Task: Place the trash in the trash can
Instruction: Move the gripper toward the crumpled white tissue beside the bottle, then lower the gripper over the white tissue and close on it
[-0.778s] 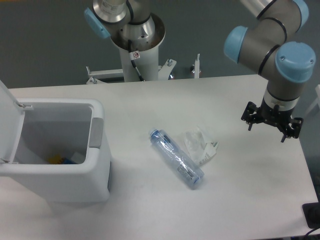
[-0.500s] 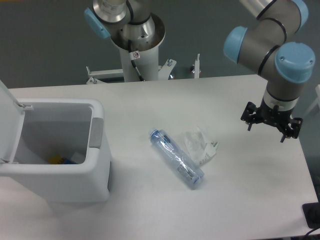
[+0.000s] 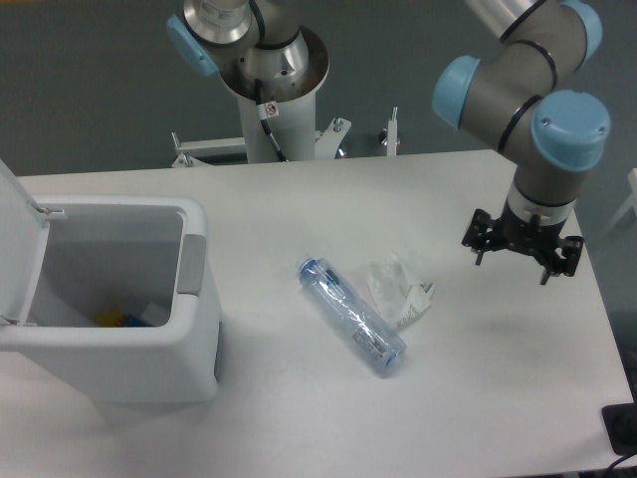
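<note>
Two pieces of trash lay mid-surface: the clear bottle on its side, blue cap toward the far left, and the crumpled wrapper touching its right flank. Left of them stood the trash can, lid raised, some bits inside. Farther right, the gripper hung above the surface with fingers spread, holding nothing, well apart from the wrapper.
</note>
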`<control>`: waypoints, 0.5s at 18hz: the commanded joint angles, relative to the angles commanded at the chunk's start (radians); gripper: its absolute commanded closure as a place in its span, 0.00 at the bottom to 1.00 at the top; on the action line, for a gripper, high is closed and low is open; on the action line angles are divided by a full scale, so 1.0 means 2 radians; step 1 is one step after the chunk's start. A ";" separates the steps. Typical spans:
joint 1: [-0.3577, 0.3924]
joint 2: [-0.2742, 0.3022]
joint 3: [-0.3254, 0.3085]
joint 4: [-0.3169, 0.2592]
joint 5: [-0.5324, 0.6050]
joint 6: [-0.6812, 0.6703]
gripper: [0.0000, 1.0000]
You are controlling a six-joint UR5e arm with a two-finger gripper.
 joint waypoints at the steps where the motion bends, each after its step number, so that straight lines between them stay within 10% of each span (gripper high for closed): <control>1: -0.004 -0.001 -0.003 0.001 0.001 0.000 0.00; 5: -0.015 -0.004 -0.034 0.021 0.001 0.001 0.00; 9: -0.033 -0.011 -0.090 0.113 0.007 -0.001 0.00</control>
